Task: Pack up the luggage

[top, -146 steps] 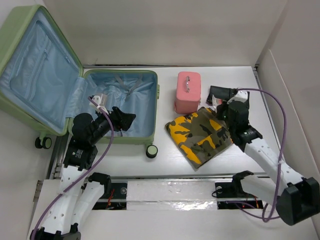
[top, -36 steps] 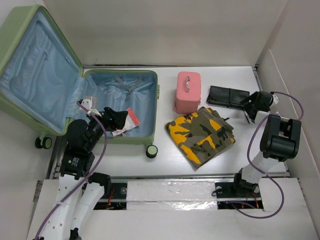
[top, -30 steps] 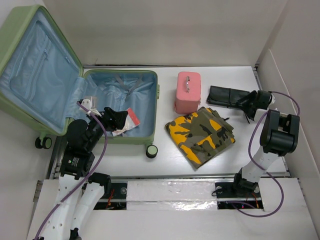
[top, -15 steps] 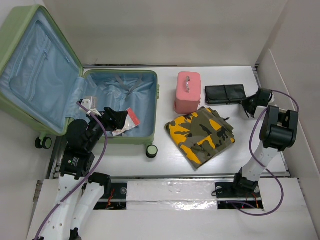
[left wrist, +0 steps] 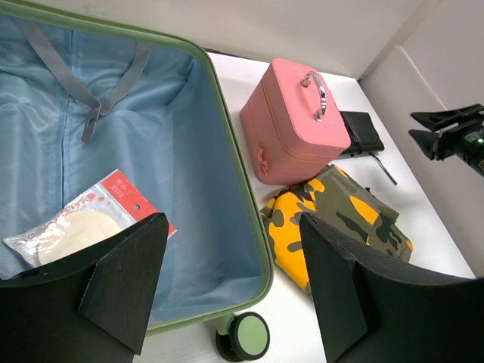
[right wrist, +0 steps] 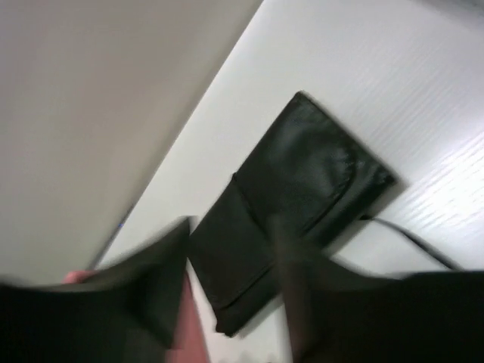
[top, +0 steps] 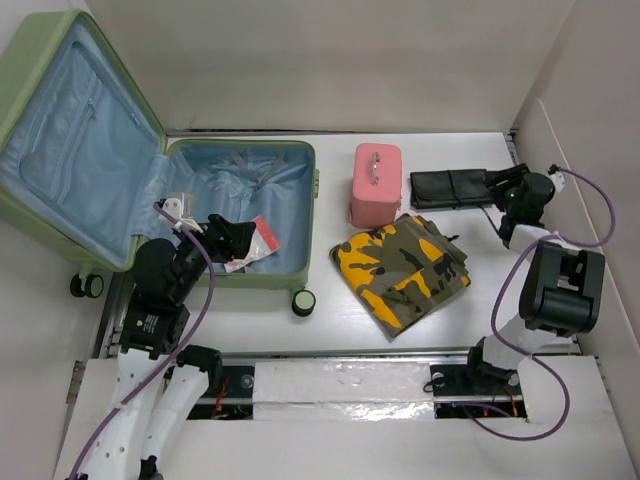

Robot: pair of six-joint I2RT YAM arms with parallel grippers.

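Observation:
The luggage (top: 240,205) lies open at the left, its lid (top: 70,150) propped up, pale blue lining showing (left wrist: 136,136). A red-and-white packet (top: 256,243) (left wrist: 85,224) rests inside it. My left gripper (top: 236,238) (left wrist: 234,283) hovers open over the luggage's front edge with nothing between its fingers. My right gripper (top: 503,186) (right wrist: 227,295) is at the right end of a black pouch (top: 452,188) (right wrist: 291,215). Its view is blurred, the fingers stand apart, and the pouch lies flat on the table beyond them.
A small pink case (top: 375,183) (left wrist: 293,121) stands in the middle at the back. A folded camouflage garment (top: 402,268) (left wrist: 336,223) lies in front of it. A luggage wheel (top: 303,301) (left wrist: 248,336) sticks out at the front. A white wall (top: 585,180) runs close along the right.
The black pouch has turned from slanted to level and shifted slightly left. My right gripper has swung toward the back, to the pouch's right end. The left arm has moved slightly left.

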